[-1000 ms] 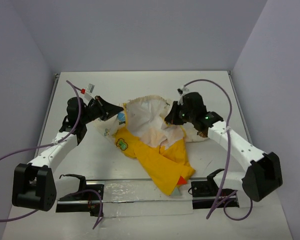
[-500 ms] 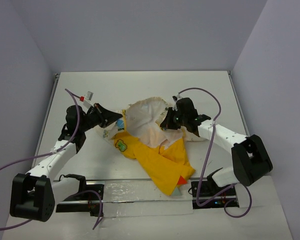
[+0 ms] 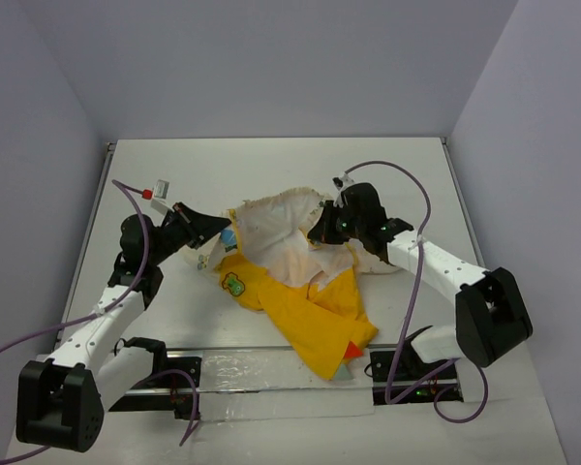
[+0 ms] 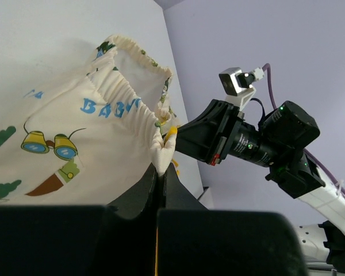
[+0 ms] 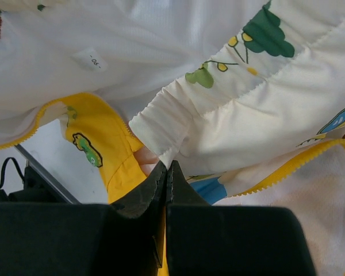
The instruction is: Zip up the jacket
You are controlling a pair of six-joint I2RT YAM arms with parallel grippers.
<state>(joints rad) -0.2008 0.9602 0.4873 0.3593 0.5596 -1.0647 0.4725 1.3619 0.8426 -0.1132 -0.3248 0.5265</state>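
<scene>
The jacket (image 3: 300, 291) lies crumpled in the middle of the table, its yellow part with a green patch and a red tip toward the near edge, its cream cartoon-print part at the back. My left gripper (image 3: 213, 226) is shut on the jacket's left cream edge; in the left wrist view the jaws pinch a gathered cream hem (image 4: 161, 152). My right gripper (image 3: 321, 231) is shut on the jacket's cream fabric at the right; in the right wrist view its fingers pinch a cream fold (image 5: 167, 158) next to yellow cloth (image 5: 103, 144).
The white table (image 3: 271, 165) is walled on three sides. Two black fixtures on a metal rail (image 3: 261, 373) sit at the near edge, just below the jacket's yellow end. Purple cables loop off both arms.
Both grippers stay shut on the jacket. The left arm has drawn slightly left and back, and the right gripper has shifted slightly up and left, spreading the cream fabric between them.
</scene>
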